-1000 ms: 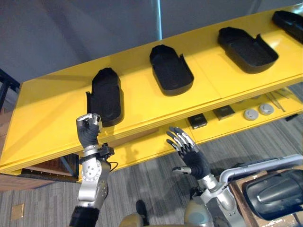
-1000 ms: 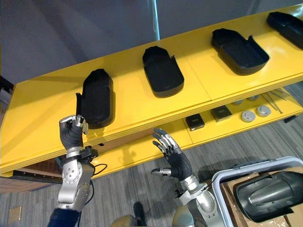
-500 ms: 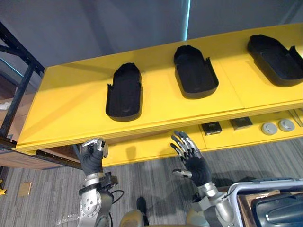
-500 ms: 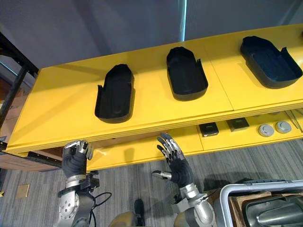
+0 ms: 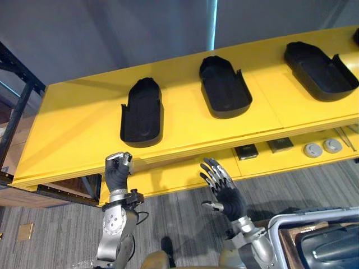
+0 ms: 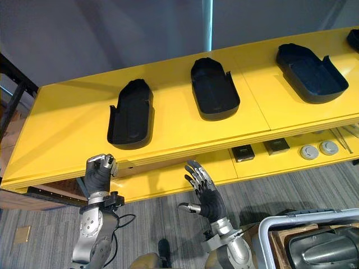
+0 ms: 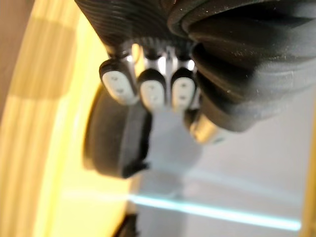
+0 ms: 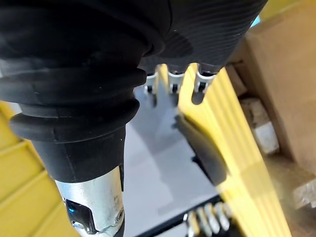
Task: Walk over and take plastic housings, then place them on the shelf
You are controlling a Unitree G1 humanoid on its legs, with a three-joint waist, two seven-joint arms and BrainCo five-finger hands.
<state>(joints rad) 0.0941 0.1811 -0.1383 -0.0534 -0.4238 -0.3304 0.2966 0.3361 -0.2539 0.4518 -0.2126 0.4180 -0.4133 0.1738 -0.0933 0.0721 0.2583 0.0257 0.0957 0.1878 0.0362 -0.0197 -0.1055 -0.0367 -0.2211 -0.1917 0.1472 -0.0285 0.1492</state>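
Yellow shelf: the upper deck spans the head view from 9 to 3 o'clock, with a lower deck beneath its front edge. Grey-rimmed bin, at 4 o'clock: I judge the dark glossy shell inside it to be a further housing awaiting pickup. Four black plastic housings lie open side up and well apart on the upper deck: left housing at 10 o'clock, middle housing at 1 o'clock, right housing at 2 o'clock, the fourth cut off at the right edge of view. I expect each to be light, stiff and thin-walled, its smooth skin somewhat slippery. I would take hold across the long side walls near the middle, thumb inside the rim, not by the notched end. Left hand, at 7 o'clock, just below the shelf edge: clenched, empty. Right hand, at 5 o'clock: fingers spread and released, holding nothing. Small parts sit on the lower deck at 4 o'clock. I can read no label or writing on any housing
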